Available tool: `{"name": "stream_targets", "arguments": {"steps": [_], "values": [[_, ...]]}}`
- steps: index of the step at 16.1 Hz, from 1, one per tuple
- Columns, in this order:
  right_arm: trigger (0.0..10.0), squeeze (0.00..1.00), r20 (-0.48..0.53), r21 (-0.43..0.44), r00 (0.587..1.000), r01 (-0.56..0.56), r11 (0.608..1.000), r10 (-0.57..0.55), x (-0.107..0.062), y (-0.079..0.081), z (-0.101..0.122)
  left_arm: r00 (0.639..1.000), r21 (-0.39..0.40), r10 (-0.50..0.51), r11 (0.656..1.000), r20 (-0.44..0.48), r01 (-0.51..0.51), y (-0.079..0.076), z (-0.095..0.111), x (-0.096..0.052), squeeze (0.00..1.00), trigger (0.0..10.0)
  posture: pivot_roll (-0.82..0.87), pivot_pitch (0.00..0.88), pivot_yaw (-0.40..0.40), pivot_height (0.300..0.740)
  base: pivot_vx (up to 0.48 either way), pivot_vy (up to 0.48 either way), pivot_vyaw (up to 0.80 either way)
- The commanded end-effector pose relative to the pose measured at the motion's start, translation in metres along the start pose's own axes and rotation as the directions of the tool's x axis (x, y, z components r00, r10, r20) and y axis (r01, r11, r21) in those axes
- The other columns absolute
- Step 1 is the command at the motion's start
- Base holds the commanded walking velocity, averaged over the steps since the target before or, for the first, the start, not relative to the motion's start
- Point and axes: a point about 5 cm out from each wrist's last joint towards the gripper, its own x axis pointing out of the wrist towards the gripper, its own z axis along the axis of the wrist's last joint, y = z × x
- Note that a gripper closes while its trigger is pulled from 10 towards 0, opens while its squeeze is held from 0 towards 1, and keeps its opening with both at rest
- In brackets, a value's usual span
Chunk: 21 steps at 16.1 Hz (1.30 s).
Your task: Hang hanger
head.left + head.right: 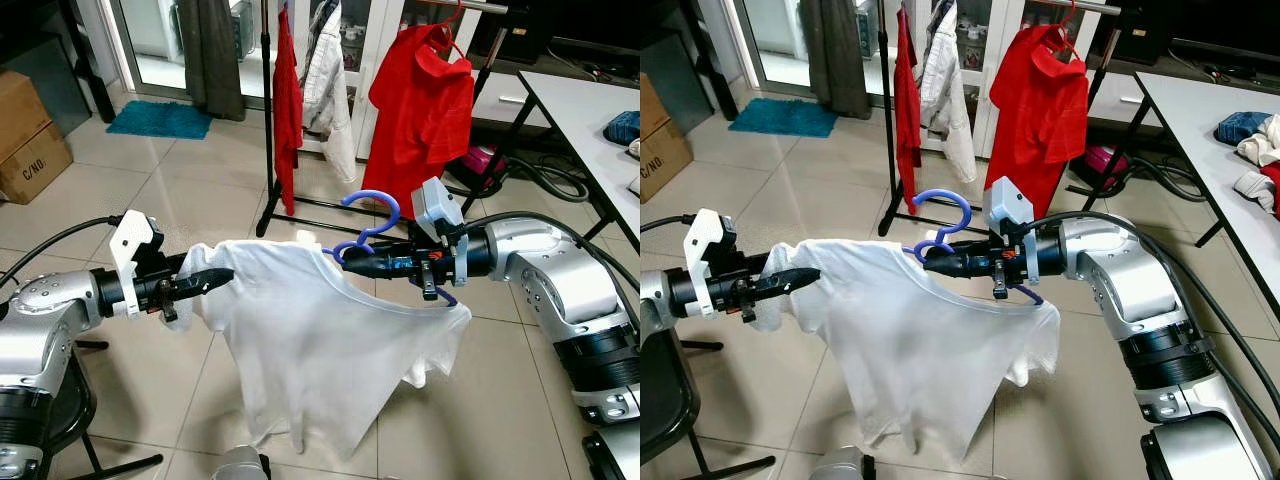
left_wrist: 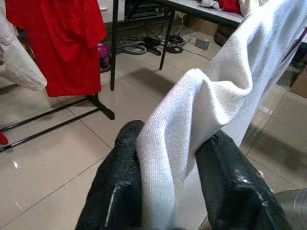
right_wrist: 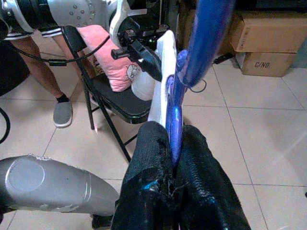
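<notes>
Hanger (image 1: 372, 225), blue plastic, is held in mid-air above the tiled floor (image 1: 180, 200), between the two arms and in front of the clothes rack (image 1: 268, 120). Its hook is turned upward and its neck is gripped by the right gripper (image 1: 345, 262), whose black fingers (image 3: 196, 191) are seen in the right wrist view pressed together on the blue bar. A white T-shirt (image 1: 310, 340) is draped over the hanger and hangs down from it, with its lower hem loose above the floor. One shoulder of the T-shirt is pulled out toward the robot's left side and is between the open fingers of the left gripper (image 1: 222, 276); in the left wrist view the white cloth lies loosely between the two fingers (image 2: 117, 191). The hanger's far end is seen protruding below the right wrist, at the edge of the shirt.

Behind, a red T-shirt (image 1: 420, 110) is hung on a red hanger at the right end of the rack. A white garment (image 1: 328, 90) and a narrower red garment (image 1: 287, 100) are hung near the rack's upright pole. A cardboard box (image 1: 30, 135) is placed at the left edge of the floor, and a blue mat (image 1: 160, 118) lies by the doorway. A white desk (image 1: 570, 110) stands at the right; what appears to be bundled clothing (image 1: 1252, 150) is seen along its far edge. In the right wrist view a folding chair (image 3: 115, 103) with a pink cushion (image 3: 108, 52) is seen, and a person's legs (image 3: 45, 72) stand beside it.
</notes>
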Motion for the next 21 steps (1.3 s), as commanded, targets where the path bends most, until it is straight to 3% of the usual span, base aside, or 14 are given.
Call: {"name": "stream_targets", "arguments": {"steps": [1, 4, 12, 14, 17, 21], "values": [[0.0, 0.00, 0.025, -0.022, 1.000, -0.001, 1.000, 0.001, -0.001, 0.001, 0.007, 1.000, -0.002, -0.013, 1.000, -0.020, 0.013, -0.002, -0.003, 0.005, 0.00, 0.0, -0.01, 0.000, -0.017, 0.740, 0.000, 0.000, 0.00], [0.0, 0.00, 0.027, -0.021, 1.000, 0.001, 1.000, 0.000, -0.001, 0.001, 0.007, 1.000, 0.001, -0.001, 1.000, -0.024, 0.001, -0.002, -0.004, 0.005, 0.00, 0.0, -0.01, 0.000, -0.015, 0.740, 0.000, 0.000, 0.00], [0.0, 0.00, 0.029, -0.009, 0.999, 0.022, 1.000, -0.022, -0.002, -0.001, 0.005, 0.988, 0.013, 0.153, 0.988, 0.005, -0.153, 0.014, -0.003, 0.001, 0.00, 0.0, -0.01, 0.000, -0.013, 0.740, 0.000, 0.000, 0.00], [0.0, 0.00, 0.006, 0.002, 0.996, 0.085, 0.996, -0.085, -0.004, -0.006, -0.001, 0.972, -0.048, 0.218, 0.976, 0.090, -0.214, 0.019, 0.002, -0.003, 0.00, 0.0, -0.01, 0.000, -0.010, 0.740, 0.000, 0.000, 0.00], [0.0, 0.00, -0.011, 0.015, 0.987, 0.159, 0.987, -0.159, -0.008, -0.014, -0.005, 0.968, -0.071, 0.228, 0.972, 0.104, -0.222, 0.018, -0.001, -0.008, 0.00, 0.0, -0.01, 0.000, -0.009, 0.740, 0.000, 0.000, 0.00], [0.0, 0.00, -0.029, 0.031, 0.974, 0.225, 0.974, -0.224, -0.015, -0.021, -0.010, 0.930, -0.144, 0.303, 0.950, 0.207, -0.277, 0.020, 0.001, -0.022, 0.00, 0.0, -0.01, 0.000, -0.011, 0.740, 0.000, 0.000, 0.00]]}}
